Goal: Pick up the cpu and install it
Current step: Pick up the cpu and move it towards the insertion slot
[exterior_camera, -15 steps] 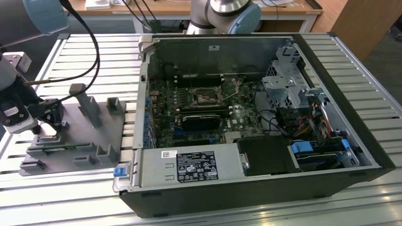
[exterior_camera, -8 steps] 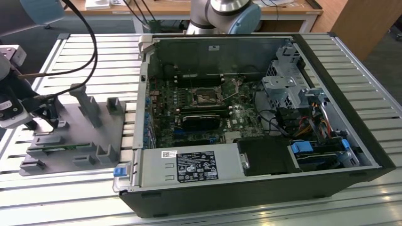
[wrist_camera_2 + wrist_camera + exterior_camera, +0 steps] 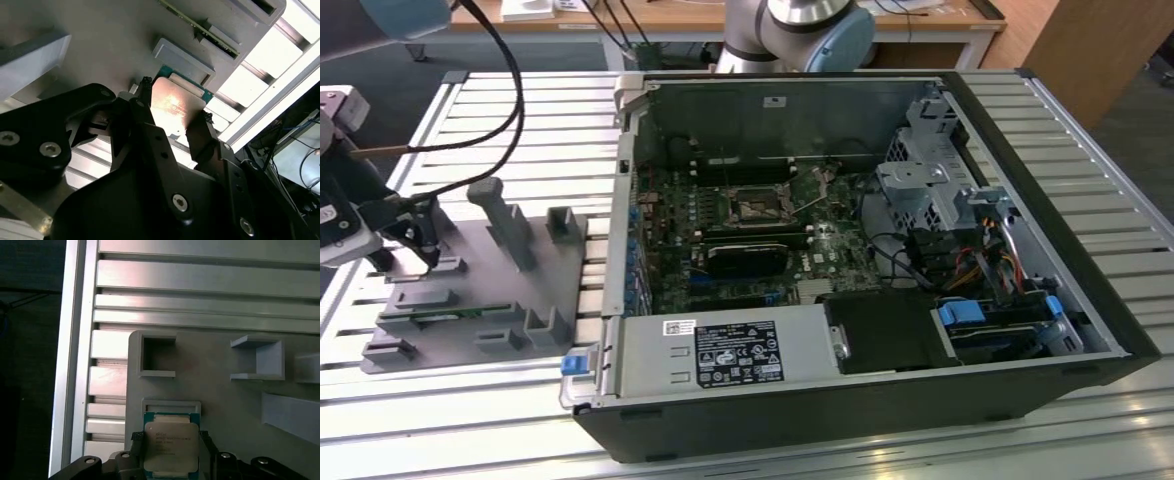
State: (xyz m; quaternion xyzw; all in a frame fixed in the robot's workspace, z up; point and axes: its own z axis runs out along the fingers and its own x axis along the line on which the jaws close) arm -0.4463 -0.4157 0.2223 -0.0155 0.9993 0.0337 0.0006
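You see the gripper grasping the cpu between its two fingers, directly above the grey holder plate.

Count so far: one chip, one gripper, one grey tray, one memory stick, one open computer case, one slatted table.

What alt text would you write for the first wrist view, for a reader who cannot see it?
A silver-topped cpu with a green rim is held over a grey fixture plate, with the black hand straddling it. The plate carries square grey holders and rests on a slatted aluminium table.
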